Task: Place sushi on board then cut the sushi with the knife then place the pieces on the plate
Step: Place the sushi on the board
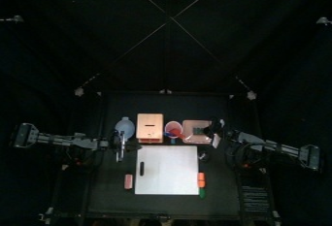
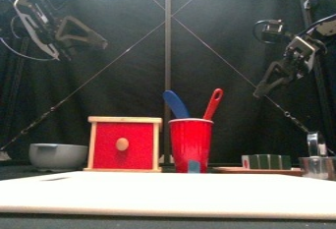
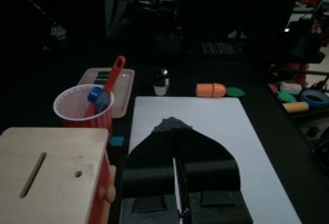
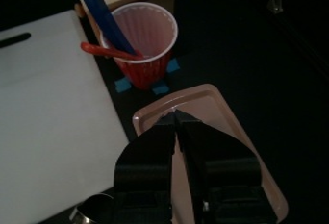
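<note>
1. Left pincer (image 3: 174, 124) and right pincer (image 4: 176, 117) are hanging high, jaws pressed together, holding nothing.
2. Sushi (image 2: 266, 161) is sitting lower right in the front view, seemingly on the tray (image 4: 203, 105), off the board (image 1: 169, 172).
3. Descending closed is risking scattered blocks or a bumped cup (image 2: 191, 144).

Cutting board (image 1: 169, 170) mid-table, a row behind it.
From the board, the bowl (image 1: 123, 125) sits at 10 o'clock, the wooden box (image 1: 149, 125) at 11, the cup (image 1: 174, 128) at 12 with utensils (image 2: 176, 105) standing in it, the tray (image 4: 225, 108) at 1 with the sushi roll (image 2: 266, 161) on it; toy foods (image 1: 201, 178) lie at 4 and 8.
</note>
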`<state>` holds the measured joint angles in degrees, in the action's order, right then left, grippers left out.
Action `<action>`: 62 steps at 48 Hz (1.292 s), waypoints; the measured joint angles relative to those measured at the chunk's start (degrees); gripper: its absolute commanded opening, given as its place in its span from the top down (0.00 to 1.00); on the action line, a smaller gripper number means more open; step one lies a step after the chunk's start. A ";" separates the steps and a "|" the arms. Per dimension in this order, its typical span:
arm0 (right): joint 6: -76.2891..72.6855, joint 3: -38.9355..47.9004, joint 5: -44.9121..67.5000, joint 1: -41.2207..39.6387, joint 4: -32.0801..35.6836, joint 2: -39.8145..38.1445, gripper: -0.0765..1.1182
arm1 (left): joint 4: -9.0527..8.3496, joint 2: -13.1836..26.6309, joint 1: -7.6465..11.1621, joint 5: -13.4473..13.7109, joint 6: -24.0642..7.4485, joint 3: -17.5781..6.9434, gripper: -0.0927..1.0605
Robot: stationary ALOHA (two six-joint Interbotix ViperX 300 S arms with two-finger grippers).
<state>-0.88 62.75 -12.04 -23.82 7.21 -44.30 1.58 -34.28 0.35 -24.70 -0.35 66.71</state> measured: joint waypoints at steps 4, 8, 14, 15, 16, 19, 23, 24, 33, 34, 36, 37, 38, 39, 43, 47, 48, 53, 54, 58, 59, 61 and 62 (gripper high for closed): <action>0.35 -0.79 -1.41 0.00 2.20 0.70 0.06 | 0.00 0.62 -0.09 -0.35 0.09 0.00 0.59; 0.18 -1.58 -3.08 0.00 3.43 1.67 0.05 | 0.00 0.97 -0.09 -0.53 0.00 0.00 0.58; 0.26 -2.72 -5.27 -0.18 4.22 3.78 0.07 | 0.09 1.23 0.00 -0.53 0.09 -0.09 0.58; 0.26 -2.90 -5.63 -0.26 4.22 4.04 0.08 | 0.00 1.23 -0.09 -0.62 0.09 0.00 0.58; 0.44 -3.08 -6.06 -0.35 4.22 4.48 0.08 | 0.00 1.23 -0.09 -0.62 0.09 -0.09 0.58; 0.88 -3.60 -7.21 -0.79 4.39 5.89 0.08 | 0.00 1.23 -0.09 -0.62 0.18 0.00 0.58; 0.70 -4.13 -8.61 -1.23 4.57 7.73 0.08 | 0.00 1.23 -0.09 -0.62 0.18 -0.09 0.58; 0.88 -4.22 -8.88 -1.32 4.57 8.17 0.08 | 0.00 1.23 -0.09 -0.62 0.18 0.00 0.58; 4.66 -5.27 -10.55 -2.81 4.22 12.74 0.08 | 0.00 1.23 -0.18 -0.62 0.18 0.00 0.58; 4.92 -5.45 -10.63 -3.08 4.04 13.27 0.08 | 0.09 1.23 -0.18 -0.62 0.18 0.00 0.58; 5.36 -5.80 -10.72 -3.52 3.60 14.33 0.08 | 0.09 1.23 -0.26 -0.62 0.18 0.00 0.58; 5.63 -5.98 -10.72 -3.87 3.43 14.85 0.08 | 0.00 1.23 -0.26 -0.62 0.18 -0.09 0.58; 6.15 -6.15 -10.81 -4.13 3.25 15.29 0.08 | 0.00 1.23 -0.35 -0.62 0.26 0.00 0.58; 6.50 -6.33 -10.81 -4.48 3.16 15.73 0.08 | 0.09 1.23 -0.35 -0.62 0.18 -0.09 0.58; 8.17 -6.77 -10.90 -5.45 2.72 17.31 0.08 | 0.00 1.23 -0.35 -0.62 0.18 -0.09 0.58; 10.55 -7.12 -11.07 -6.24 0.88 18.98 0.08 | 0.00 1.23 -0.44 -0.62 0.26 0.00 0.58; 11.25 -7.21 -11.16 -6.42 0.26 19.42 0.08 | 0.00 1.23 -0.35 -0.70 0.35 0.00 0.58; 14.68 -7.47 -11.60 -7.21 -2.37 21.53 0.08 | 0.00 1.23 -0.35 -0.62 0.35 0.00 0.58; 15.38 -7.56 -11.60 -7.38 -2.90 21.80 0.08 | 0.00 1.23 -0.35 -0.62 0.35 0.00 0.58; 19.07 -7.73 -11.78 -8.44 -5.71 23.38 0.08 | 0.00 1.23 -0.53 -0.62 0.35 0.00 0.58; 19.78 -7.73 -11.78 -8.70 -6.33 23.73 0.08 | 0.09 1.23 -0.53 -0.70 0.26 0.00 0.58; 21.18 -7.82 -11.78 -9.32 -7.38 24.17 0.08 | 0.09 1.23 -0.53 -0.70 0.26 -0.09 0.58; 21.97 -7.91 -11.69 -9.76 -7.91 24.35 0.08 | 0.00 1.23 -0.62 -0.62 0.26 0.00 0.58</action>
<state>21.09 54.84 -23.73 -33.57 -0.70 -19.95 1.58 -33.05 -0.26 -25.31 -0.09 66.71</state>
